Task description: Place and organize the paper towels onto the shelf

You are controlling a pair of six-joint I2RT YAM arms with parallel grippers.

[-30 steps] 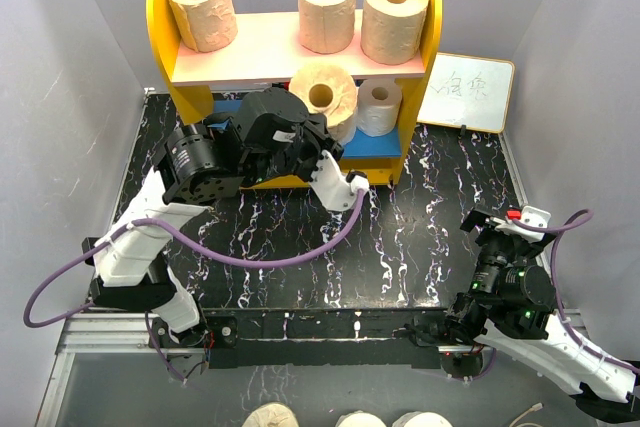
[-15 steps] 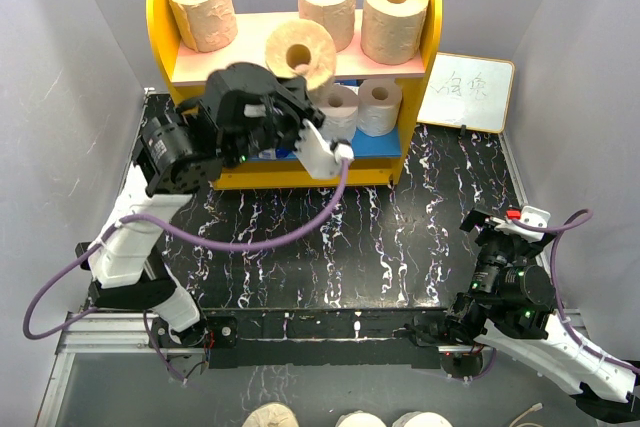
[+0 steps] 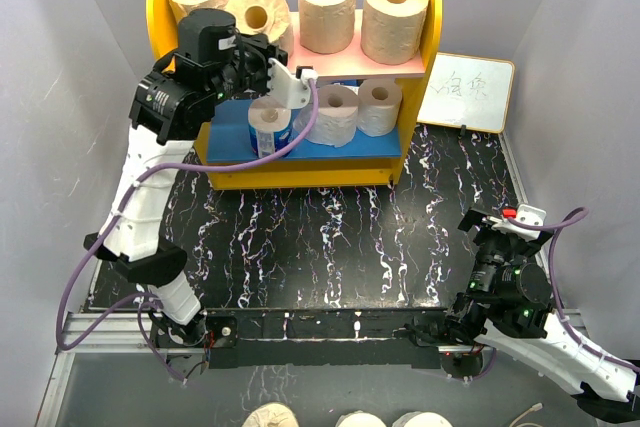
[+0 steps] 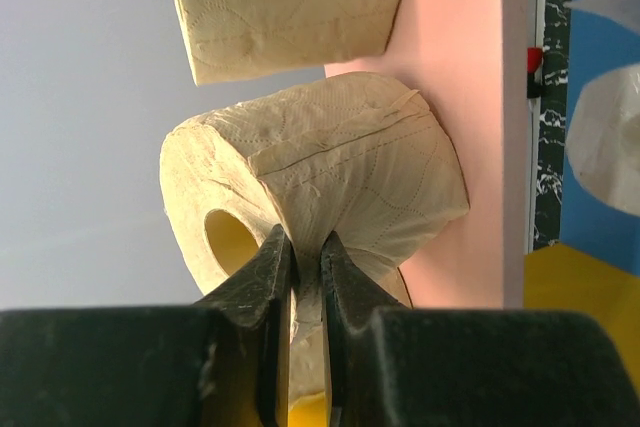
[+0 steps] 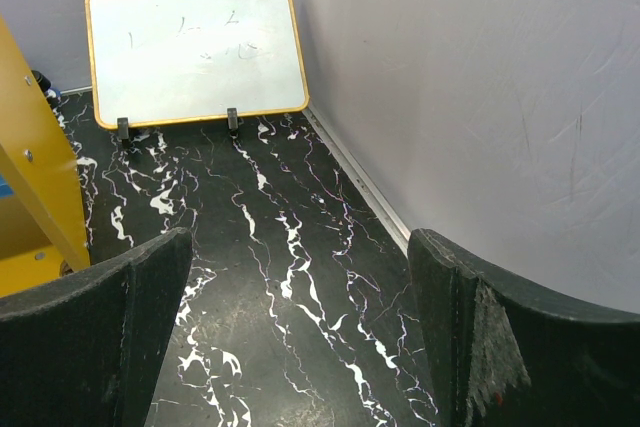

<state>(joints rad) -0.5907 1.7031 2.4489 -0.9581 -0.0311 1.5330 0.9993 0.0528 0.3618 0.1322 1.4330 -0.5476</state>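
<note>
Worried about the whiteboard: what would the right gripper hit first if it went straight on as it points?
Likely the black marbled tabletop, as the open right gripper angles down at it. The whiteboard stands farther on, mostly left of that line. Depth is unclear.

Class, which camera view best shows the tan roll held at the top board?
Left wrist view: the tan roll looms large, left jaws pinching its wall by the core. Top external shows it small, partly behind the arm. Right wrist misses it.
</note>
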